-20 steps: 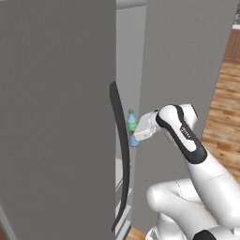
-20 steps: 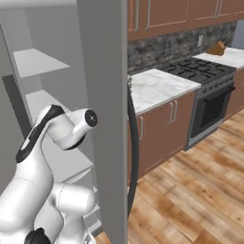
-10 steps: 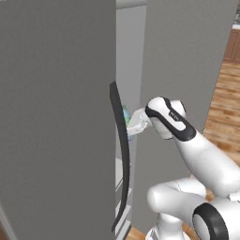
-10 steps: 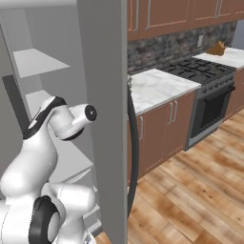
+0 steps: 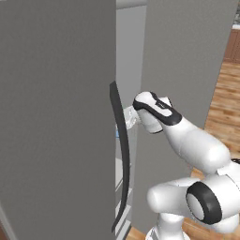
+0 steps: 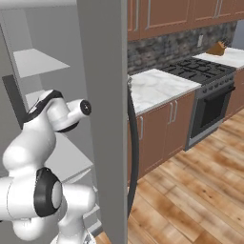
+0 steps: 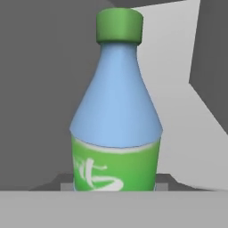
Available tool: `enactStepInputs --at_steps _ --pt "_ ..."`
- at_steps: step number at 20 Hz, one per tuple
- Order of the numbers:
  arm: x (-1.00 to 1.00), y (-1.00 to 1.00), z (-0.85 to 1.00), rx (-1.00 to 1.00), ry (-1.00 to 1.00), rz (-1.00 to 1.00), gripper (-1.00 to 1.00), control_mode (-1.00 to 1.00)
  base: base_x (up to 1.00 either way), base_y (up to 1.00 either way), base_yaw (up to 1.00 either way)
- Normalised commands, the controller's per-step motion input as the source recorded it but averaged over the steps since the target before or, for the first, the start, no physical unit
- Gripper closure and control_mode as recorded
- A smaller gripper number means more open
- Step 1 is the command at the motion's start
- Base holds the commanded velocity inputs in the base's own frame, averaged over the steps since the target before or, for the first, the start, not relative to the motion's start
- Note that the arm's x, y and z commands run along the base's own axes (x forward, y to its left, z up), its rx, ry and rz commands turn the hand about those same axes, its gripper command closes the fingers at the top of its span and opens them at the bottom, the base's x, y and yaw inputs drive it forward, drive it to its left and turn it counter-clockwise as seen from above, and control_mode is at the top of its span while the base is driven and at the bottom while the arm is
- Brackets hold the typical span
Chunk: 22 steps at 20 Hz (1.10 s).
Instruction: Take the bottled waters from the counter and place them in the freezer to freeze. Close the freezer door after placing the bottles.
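Between the freezer (image 5: 56,117) doors: arm carrying a bottle inside.
Gripper (image 5: 132,117) clamped on a green-capped bottle (image 7: 116,111), reaching into the open compartment; bottle not yet set down, door not yet closed.

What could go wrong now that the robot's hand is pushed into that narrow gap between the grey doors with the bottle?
The arm reaches through a tight gap beside the left door's dark handle, so it might bump the handle or a door edge. The bottle, blue with a green cap, looks held low on its body, so it could tip when released.
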Motion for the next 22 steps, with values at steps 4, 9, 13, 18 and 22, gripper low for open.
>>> enactStepInputs --at_steps 4,9,13,18,22 --pt "0.28 0.00 0.00 0.00 -0.03 0.08 1.00 -1.00 0.00 0.00 0.00" --pt "0.17 0.01 -0.05 0.08 -0.07 0.07 1.00 -1.00 0.00 0.00 0.00" --pt "0.03 0.00 -0.01 0.22 -0.11 0.04 1.00 -1.00 0.00 0.00 0.00" --pt "0.08 0.03 -0.02 0.15 -0.14 0.03 1.00 -1.00 0.00 0.00 0.00" --pt "0.07 0.36 -0.03 0.00 -0.08 0.00 1.00 -1.00 0.00 0.00 0.00"
